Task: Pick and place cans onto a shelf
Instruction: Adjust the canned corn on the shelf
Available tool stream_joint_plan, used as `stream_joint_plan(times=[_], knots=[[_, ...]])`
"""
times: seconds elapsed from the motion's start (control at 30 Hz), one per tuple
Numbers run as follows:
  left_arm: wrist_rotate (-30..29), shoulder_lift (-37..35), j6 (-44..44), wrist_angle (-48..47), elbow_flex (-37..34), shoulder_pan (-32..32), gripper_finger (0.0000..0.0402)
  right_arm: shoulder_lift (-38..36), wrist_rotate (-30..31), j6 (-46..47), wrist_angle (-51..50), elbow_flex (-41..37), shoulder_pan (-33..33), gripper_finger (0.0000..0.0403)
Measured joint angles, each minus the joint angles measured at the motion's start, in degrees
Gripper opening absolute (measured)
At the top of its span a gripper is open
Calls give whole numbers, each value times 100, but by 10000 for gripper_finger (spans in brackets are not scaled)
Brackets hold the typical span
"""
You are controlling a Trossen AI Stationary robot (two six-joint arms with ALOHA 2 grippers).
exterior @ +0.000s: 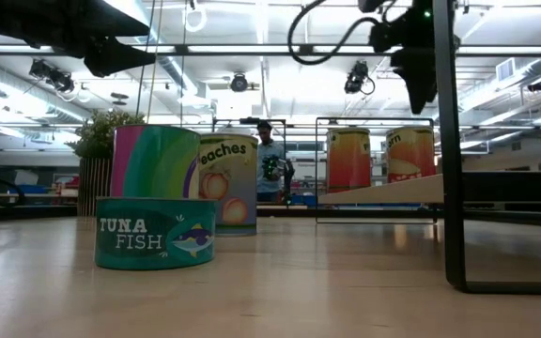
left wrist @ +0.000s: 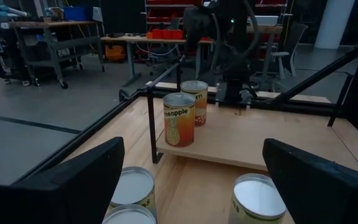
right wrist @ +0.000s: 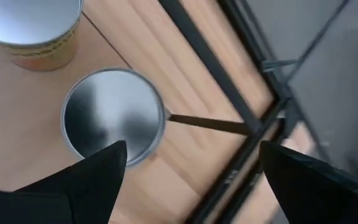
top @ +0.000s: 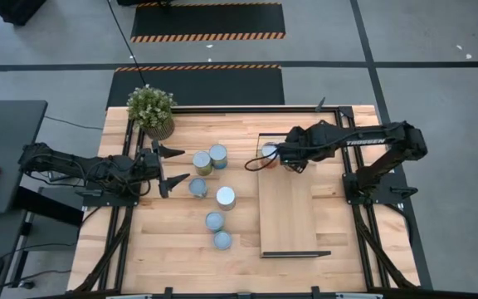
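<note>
Two small cylindrical tin cans already stand on the long light-wood shelf (top: 287,212) at its far corner: a pineapple-labelled can (left wrist: 179,119) and an orange-labelled one (left wrist: 194,102) just behind it. The right gripper (top: 279,154) hangs above that corner, jaws spread, nothing between them; its wrist view looks down on a silvery can top (right wrist: 113,116) near the shelf's black metal frame (right wrist: 210,123). My read: the release is done, so lift straight up before swinging away and you won't clip either can.

The left gripper (top: 171,166) hovers over the bare wooden tabletop (top: 173,241), jaws spread wide and empty, pointing at the loose cans. Six silver-topped cans wait there: two touching near the potted plant (top: 150,109), the nearer one (top: 202,162) just ahead of the fingertips, then four trailing toward the front, including a flat teal tuna can (exterior: 155,233).

For the next pick, centre the jaws on one can only. The touching pair is risky; go from the outer side.
</note>
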Motion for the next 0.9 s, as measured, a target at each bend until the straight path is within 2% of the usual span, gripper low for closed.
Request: stream_joint_plan(times=[0.23, 0.4, 0.77, 0.9], knots=[[1, 1, 0, 0, 0, 0, 389, -1176, -522, 206, 1322, -1080, -307, 374], [0, 2, -25, 6, 0, 0, 389, -1710, -910, 475, 1883, -1730, -562, 374], [-1, 1, 106, 86, 0, 0, 389, -1739, -1060, -479, 2795, -2128, -1043, 374], [-1, 0, 80, 54, 0, 0, 389, -1658, -1345, -759, 3173, -2223, -1128, 374]])
